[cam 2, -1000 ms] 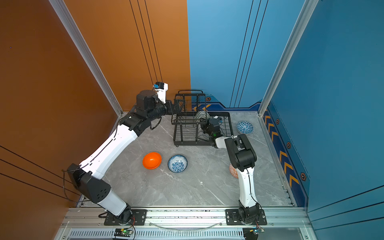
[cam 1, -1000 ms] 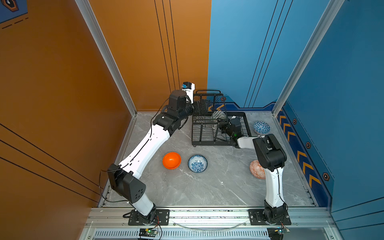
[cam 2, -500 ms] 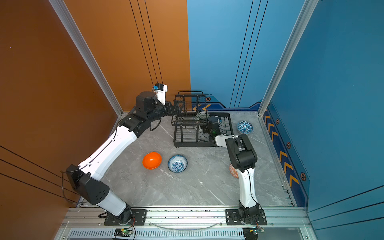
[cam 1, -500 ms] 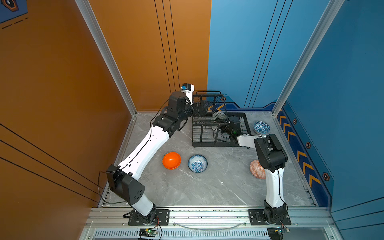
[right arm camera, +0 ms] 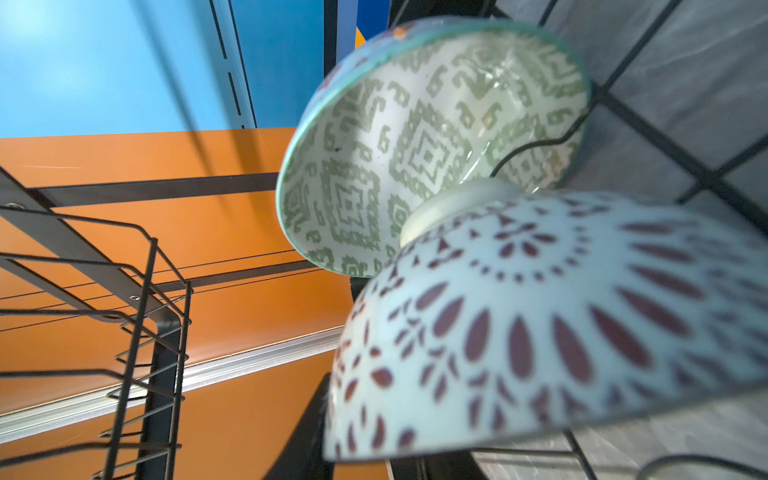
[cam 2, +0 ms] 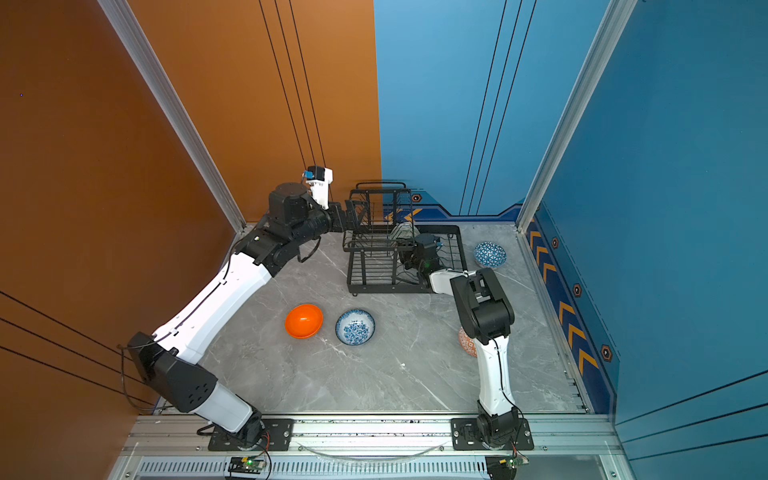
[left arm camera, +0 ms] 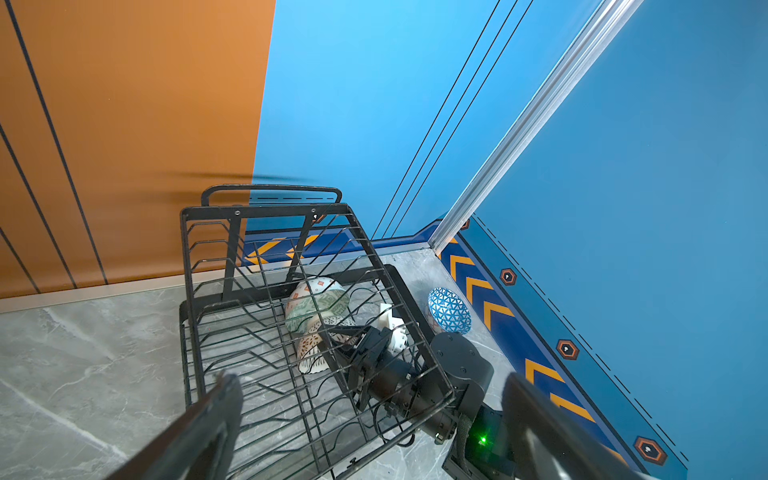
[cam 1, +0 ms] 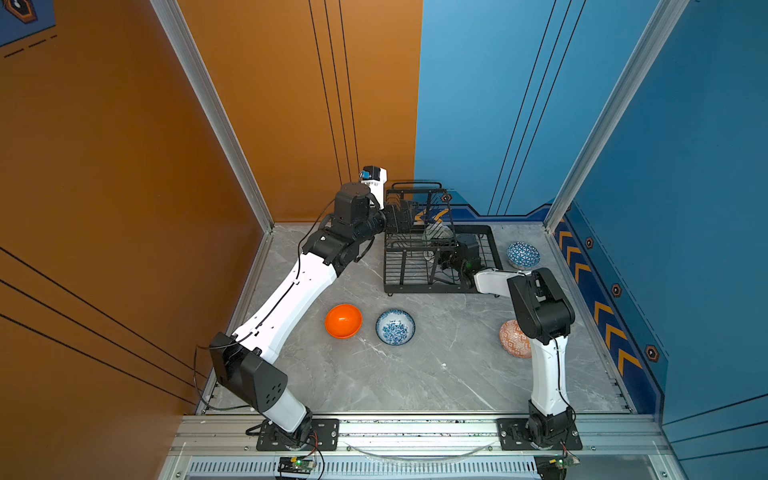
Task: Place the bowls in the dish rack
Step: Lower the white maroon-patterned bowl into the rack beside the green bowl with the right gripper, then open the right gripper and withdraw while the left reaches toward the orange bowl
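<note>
Motion over the last second is slight in both top views: the right arm has edged a little deeper into the dish rack (cam 1: 415, 286), the left arm has stayed at the upper tier, and four bowls on the grey marbled worktop (cam 1: 436, 374) have not shifted. The glossy orange bowl (cam 1: 343, 321) and the blue-floral bowl (cam 1: 395, 327) lie close together but apart in front of the rack. The blue triangle bowl (cam 1: 523, 254) sits near the rack's right wall, and the orange-red bowl (cam 1: 513, 338) is half hidden behind the right arm. The right gripper (cam 1: 438, 261) is low in the base tray and the left gripper (cam 1: 403, 214) is at the upper basket. In the left wrist view the left gripper is seen spread wide and empty. Below it, a pale-green bowl (left arm camera: 318, 305) and a dark-patterned bowl (left arm camera: 311, 353) are stood on edge between thin black wires. The right gripper is close against the latter, and whether it is pinched on the rim or parted cannot be told. In the right wrist view both bowls are shown as smooth glazed ceramic. A green key pattern lines one hollow, and maroon petals and dots ring the other's rounded outside, its plain foot ring turned toward the green bowl. The second placement is judged nearly done, with four bowls left.
</note>
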Motion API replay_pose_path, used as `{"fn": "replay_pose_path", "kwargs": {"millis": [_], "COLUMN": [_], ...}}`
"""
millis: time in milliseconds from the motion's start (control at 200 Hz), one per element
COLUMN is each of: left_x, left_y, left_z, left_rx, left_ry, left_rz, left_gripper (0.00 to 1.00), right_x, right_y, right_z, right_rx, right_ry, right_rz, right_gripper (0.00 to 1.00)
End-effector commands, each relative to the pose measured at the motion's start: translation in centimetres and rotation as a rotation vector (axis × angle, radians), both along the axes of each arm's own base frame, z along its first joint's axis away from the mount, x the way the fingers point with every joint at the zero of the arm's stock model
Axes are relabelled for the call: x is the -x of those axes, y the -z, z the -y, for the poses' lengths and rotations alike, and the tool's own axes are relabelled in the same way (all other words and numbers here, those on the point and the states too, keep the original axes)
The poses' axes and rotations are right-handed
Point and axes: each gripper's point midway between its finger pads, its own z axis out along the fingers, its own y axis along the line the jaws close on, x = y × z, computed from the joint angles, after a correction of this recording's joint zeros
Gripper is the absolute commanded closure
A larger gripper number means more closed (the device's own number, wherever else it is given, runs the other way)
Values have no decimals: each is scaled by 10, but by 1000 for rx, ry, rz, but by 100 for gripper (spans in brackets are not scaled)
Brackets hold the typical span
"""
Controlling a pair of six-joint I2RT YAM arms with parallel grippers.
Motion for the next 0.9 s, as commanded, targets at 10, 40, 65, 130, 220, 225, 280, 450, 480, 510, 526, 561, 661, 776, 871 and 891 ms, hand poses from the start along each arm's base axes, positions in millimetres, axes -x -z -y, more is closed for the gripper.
{"fn": "replay_pose_path", "kwargs": {"millis": [10,40,65,130,220,225,280,450,480,510,526,561,661,776,871,891], "left_x": [4,3,4,3,3,3,2,-2,-3,-3,-4,-5,-8,-15,-19,-20], "left_y": [-10,-9,-10,-9,-9,-9,-8,-8,-8,-9,-9,-9,-7,-11,-5,-3], "left_z": [-3,-3,-2,-2,-2,-2,-1,1,0,0,0,-1,-8,-21,-40,-44], "left_rx": [13,13,14,15,17,17,17,23,22,22,23,22,24,61,90,97], "left_ry": [-8,-9,-8,-8,-9,-9,-9,-13,-16,-17,-17,-23,-44,-85,-143,-159], "left_rz": [30,30,32,31,31,32,31,37,38,41,43,43,37,44,14,5], "left_gripper": [2,2,2,2,2,2,2,2,2,2,2,2,2,2,2,2], "right_x": [6,6,7,7,8,8,8,14,14,15,16,17,21,29,39,40], "right_y": [-8,-9,-11,-11,-14,-15,-16,-28,-29,-28,-28,-29,-32,-40,-48,-50], "right_z": [1,3,4,8,12,13,16,25,27,30,31,33,41,51,62,64], "right_rx": [5,6,6,8,6,6,7,26,27,27,27,26,36,53,56,58], "right_ry": [-18,-16,-14,-9,-8,-7,-3,-11,-7,-4,-4,-4,-2,-3,1,1], "right_rz": [-3,-1,1,1,5,6,11,22,24,20,20,21,17,18,22,25], "right_gripper": [64,64,63,60,55,55,51,44,42,41,40,38,32,26,21,21]}}
